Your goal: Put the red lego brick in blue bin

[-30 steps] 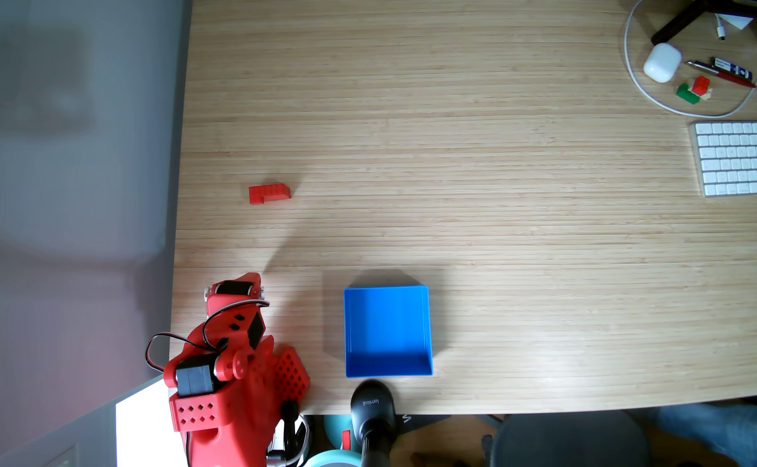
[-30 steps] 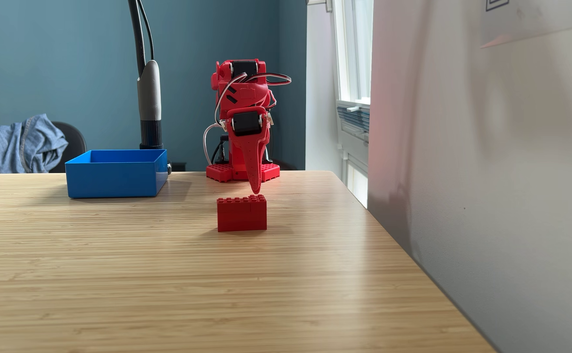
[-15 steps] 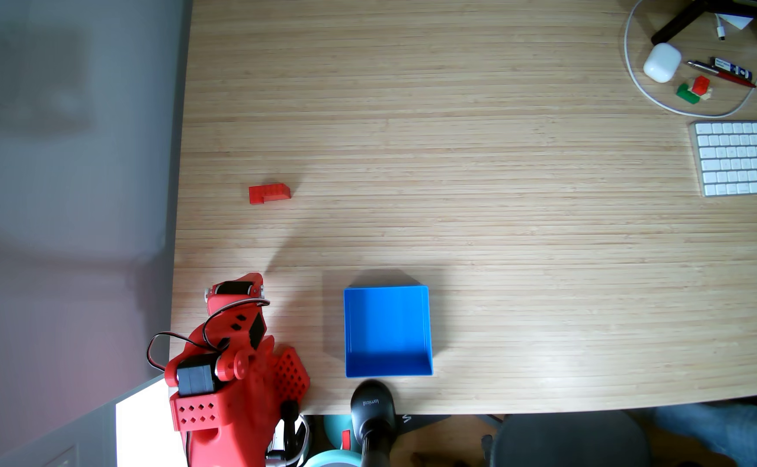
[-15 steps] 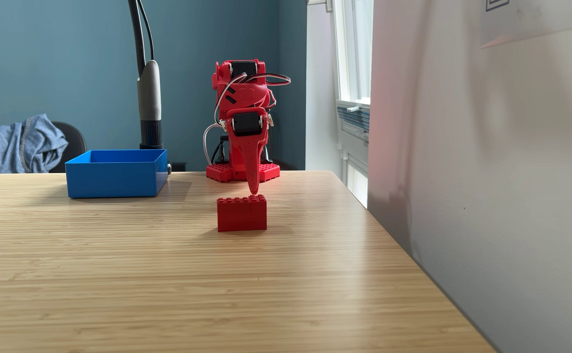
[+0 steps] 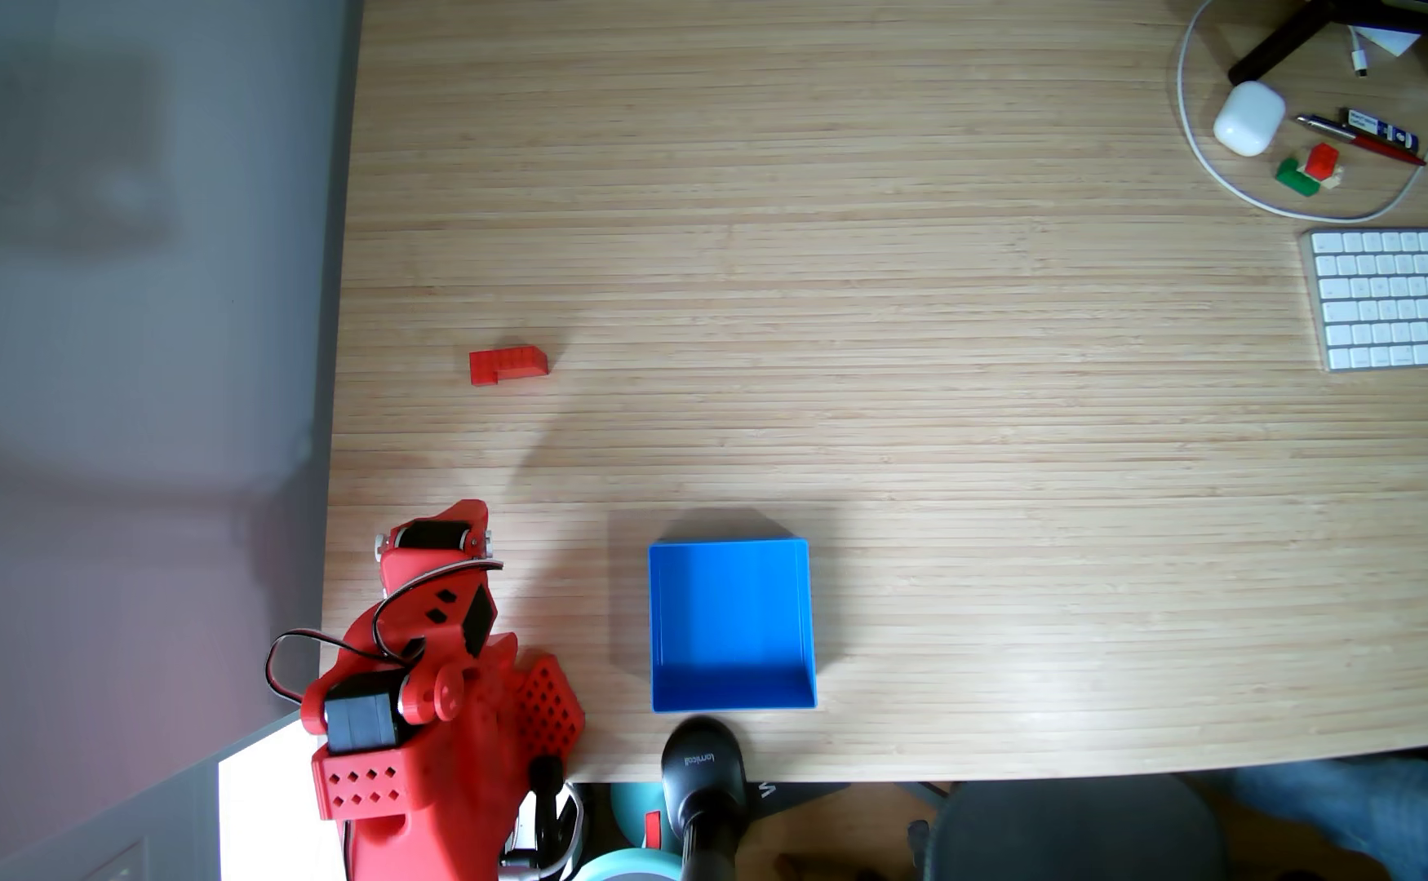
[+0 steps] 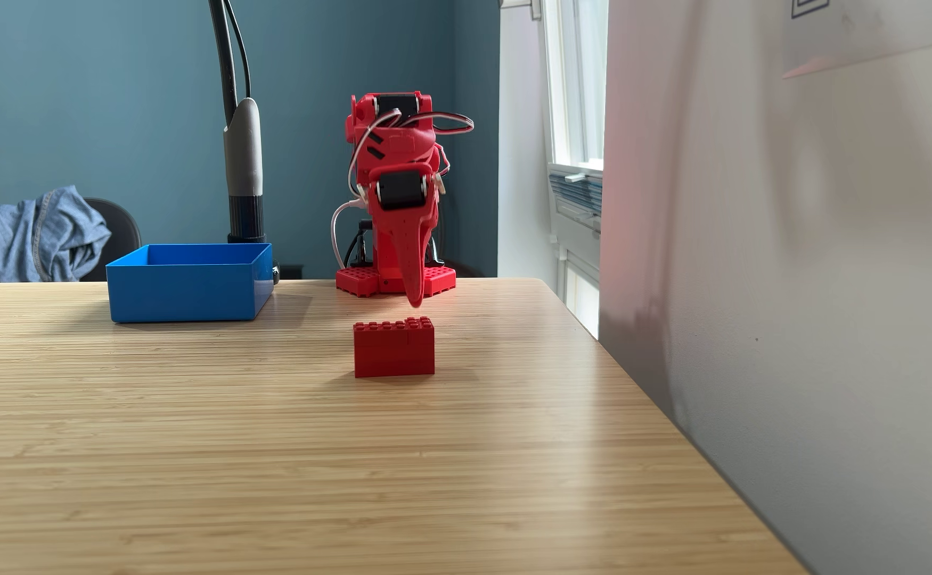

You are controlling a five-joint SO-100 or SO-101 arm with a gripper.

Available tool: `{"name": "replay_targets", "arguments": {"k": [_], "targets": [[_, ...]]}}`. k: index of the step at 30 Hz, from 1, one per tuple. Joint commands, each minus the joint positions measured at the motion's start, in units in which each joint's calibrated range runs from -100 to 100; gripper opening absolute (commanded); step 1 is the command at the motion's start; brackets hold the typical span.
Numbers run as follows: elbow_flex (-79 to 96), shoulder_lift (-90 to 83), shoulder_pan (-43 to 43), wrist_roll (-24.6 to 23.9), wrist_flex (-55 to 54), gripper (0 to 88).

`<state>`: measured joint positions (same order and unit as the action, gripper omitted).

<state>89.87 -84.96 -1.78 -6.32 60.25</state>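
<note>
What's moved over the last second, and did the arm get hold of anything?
The gripper has lifted a little off the table and the arm has shifted slightly; it took hold of nothing. The red lego brick and the blue bin have not moved; the bin holds nothing.

Home office, wooden desk point(image 5: 948, 423), white keyboard point(image 5: 1406, 296), pens point(image 5: 1363, 135), earbuds case point(image 5: 1247, 117); window point(image 6: 574, 110), teal wall point(image 6: 93, 110)

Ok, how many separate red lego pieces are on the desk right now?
2. The red lego brick lies alone near the desk's left edge in the top-down fixed view; a tiny red brick joined to green and white ones sits far right, near the keyboard.
</note>
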Motion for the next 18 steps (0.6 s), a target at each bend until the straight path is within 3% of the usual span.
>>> {"name": "replay_targets", "arguments": {"k": [1,11,18], "targets": [[-7.9,0.7,-0.2,-0.1,-0.8,0.1],[-24.2,21.1,-0.1,1.2,1.4,0.5],[-39.7,36.2,0.0,1.3,7.3,20.9]]}}
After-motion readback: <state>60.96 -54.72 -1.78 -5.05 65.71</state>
